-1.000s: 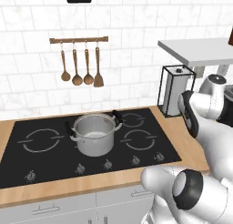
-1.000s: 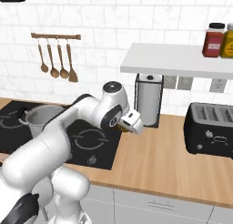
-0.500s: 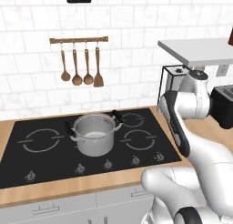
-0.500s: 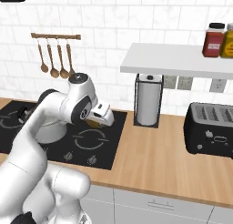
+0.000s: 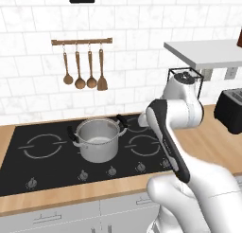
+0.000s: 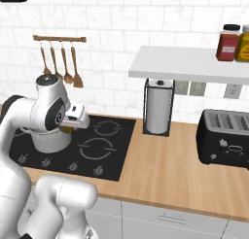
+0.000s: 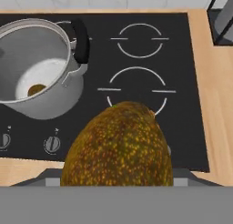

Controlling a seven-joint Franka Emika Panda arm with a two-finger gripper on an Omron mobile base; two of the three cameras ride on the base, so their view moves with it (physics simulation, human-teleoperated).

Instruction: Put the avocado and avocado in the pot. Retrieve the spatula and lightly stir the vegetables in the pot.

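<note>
A big olive-brown avocado speckled with yellow sits close in front of the hand camera, and my gripper is shut on it; the fruit hides the fingertips. The steel pot stands on the hob to the left, and a second avocado lies on its floor. In the left base view my gripper hangs just right of the pot, near its right black handle. From the right base view the gripper is right beside the pot. The spatula hangs on the wall rail.
Black hob with knobs along its front edge. Wooden spoons and a wooden spatula hang on a wall rail. A paper towel holder, a black toaster and a shelf with jars are to the right.
The arm has swung left from the counter by the paper towel holder to over the hob beside the pot, carrying the avocado. Pot unmoved.
</note>
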